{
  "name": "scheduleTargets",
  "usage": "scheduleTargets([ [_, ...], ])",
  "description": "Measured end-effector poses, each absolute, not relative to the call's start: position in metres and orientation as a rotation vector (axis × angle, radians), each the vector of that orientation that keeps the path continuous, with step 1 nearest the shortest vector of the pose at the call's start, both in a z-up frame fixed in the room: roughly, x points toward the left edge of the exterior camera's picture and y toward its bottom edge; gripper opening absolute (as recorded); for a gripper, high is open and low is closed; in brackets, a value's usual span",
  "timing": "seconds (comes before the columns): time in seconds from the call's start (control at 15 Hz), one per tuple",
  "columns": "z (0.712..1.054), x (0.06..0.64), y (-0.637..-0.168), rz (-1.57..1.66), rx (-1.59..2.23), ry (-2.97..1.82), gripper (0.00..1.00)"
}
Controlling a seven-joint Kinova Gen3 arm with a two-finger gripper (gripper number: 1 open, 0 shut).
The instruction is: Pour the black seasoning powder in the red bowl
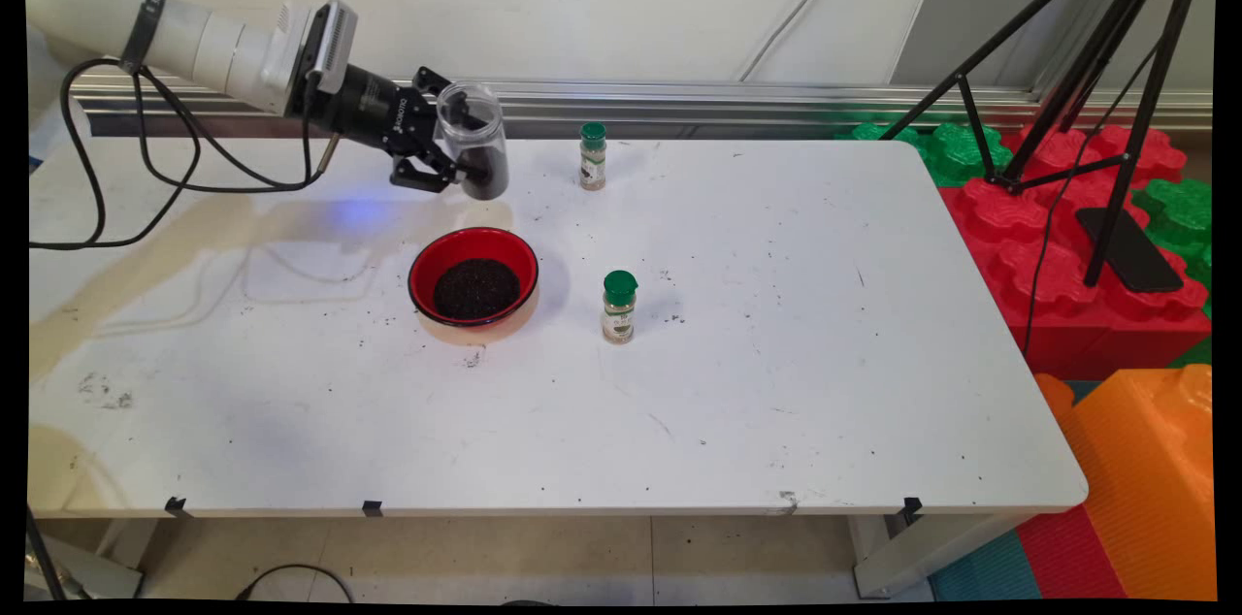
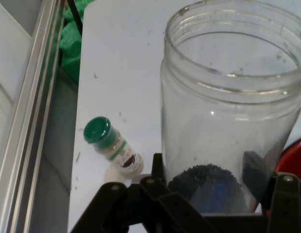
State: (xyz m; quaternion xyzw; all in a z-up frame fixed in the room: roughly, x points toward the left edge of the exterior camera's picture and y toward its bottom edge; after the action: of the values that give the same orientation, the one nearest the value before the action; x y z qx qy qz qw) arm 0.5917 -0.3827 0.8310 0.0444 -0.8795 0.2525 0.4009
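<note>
The arm (image 1: 175, 38) reaches in from the upper left, above the table's (image 1: 776, 382) far-left part, with black cables (image 1: 146, 169) looping down from it. Its claw (image 1: 448, 147) is closed on a clear jar (image 1: 473, 152), the fingers (image 1: 427, 177) clamped on the jar's lower body. The jar is held in the air above the table, just behind the bowl, not touching anything below. It stands nearly upright, long axis close to vertical, with its open mouth pointing up and leaning slightly toward the left. A little dark grain sits at its bottom; the rest is see-through.

In the hand view the jar (image 2: 233, 121) fills the right side, its open rim at the top and the dark grain heaped at the base, between the black fingers (image 2: 252, 172).

Just nearer than the jar, left of the table's middle, rests a red bowl (image 1: 473, 280) holding a round mound of dark grain (image 1: 475, 289). Loose specks lie scattered around it.

To the right of the jar, by the far edge, stands a small spice bottle with a green cap (image 1: 593, 156), upright; it also shows in the hand view (image 2: 113, 148). A second green-capped bottle (image 1: 619, 307) stands upright near the table's middle, just right of the bowl and apart from it.
</note>
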Motion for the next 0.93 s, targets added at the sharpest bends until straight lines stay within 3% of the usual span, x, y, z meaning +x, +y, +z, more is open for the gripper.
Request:
scheduleTargets([
  [0.93,0.816,0.616,-0.386,0.931,-0.215,-2.284,0.0],
])
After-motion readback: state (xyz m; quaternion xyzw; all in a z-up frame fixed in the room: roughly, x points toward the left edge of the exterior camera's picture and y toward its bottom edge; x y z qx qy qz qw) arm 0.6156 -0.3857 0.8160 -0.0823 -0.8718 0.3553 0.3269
